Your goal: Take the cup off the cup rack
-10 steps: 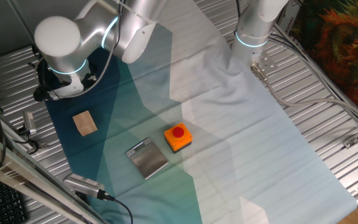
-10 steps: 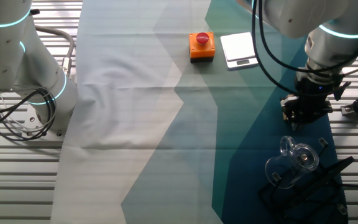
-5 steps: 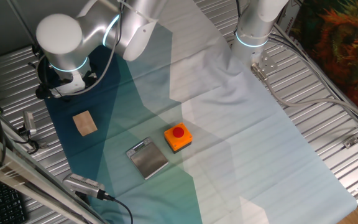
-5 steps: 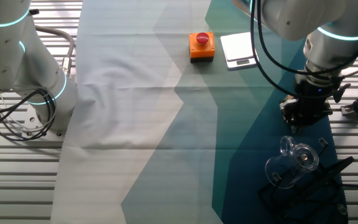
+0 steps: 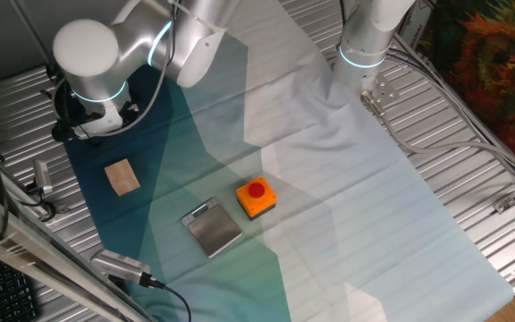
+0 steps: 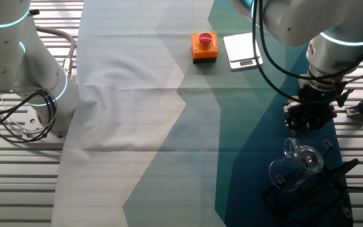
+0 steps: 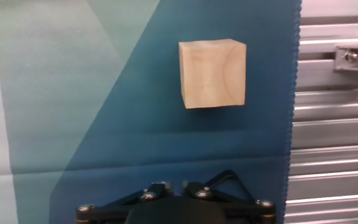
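**Gripper held above the cloth, cup on the rack**

The gripper [image 6: 308,117] is seen hanging over the dark blue cloth [image 7: 135,106], nothing held; whether its fingers are spread cannot be told. Just on the near side of it, the cup [image 6: 298,160] is found lying tilted on the cup rack [image 6: 323,189]. A wooden block [image 7: 212,73] is shown ahead in the hand view. Farther off, the grey metal plate [image 5: 212,226] and orange box [image 5: 256,198] are set side by side.

The clear glass cup [image 6: 299,162] with a side handle lies tilted against the black rack [image 6: 323,189], at the near right. It seems hooked on a peg, though the glass blurs this.
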Action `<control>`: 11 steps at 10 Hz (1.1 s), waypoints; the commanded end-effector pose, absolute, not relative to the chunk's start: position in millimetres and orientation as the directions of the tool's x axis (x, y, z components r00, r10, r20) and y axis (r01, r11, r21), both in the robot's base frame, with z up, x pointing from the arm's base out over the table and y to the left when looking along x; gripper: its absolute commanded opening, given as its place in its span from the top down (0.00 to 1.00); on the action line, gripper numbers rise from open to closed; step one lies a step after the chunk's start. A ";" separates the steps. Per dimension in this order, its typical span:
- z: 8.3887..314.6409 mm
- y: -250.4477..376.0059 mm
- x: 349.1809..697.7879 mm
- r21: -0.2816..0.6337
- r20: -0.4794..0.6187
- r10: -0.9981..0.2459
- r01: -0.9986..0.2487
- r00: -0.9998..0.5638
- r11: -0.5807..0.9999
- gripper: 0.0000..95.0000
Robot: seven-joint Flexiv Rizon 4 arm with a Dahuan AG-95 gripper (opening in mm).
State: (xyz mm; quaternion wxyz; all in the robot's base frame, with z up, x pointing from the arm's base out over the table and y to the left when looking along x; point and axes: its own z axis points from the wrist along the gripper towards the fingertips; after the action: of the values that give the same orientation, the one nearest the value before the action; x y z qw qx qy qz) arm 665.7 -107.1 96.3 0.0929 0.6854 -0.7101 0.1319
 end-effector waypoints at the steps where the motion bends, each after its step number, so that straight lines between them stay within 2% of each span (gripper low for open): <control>1: 95.9 -109.5 663.6 -0.065 0.314 -0.948 -0.997 -0.056 0.037 0.80; 11: 92.1 -118.6 644.7 -0.062 0.304 -0.950 -0.997 -0.069 0.052 0.80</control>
State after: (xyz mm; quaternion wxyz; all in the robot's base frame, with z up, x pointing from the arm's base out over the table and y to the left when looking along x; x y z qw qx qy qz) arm 642.7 -119.5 91.3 0.0902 0.6758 -0.7203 0.1279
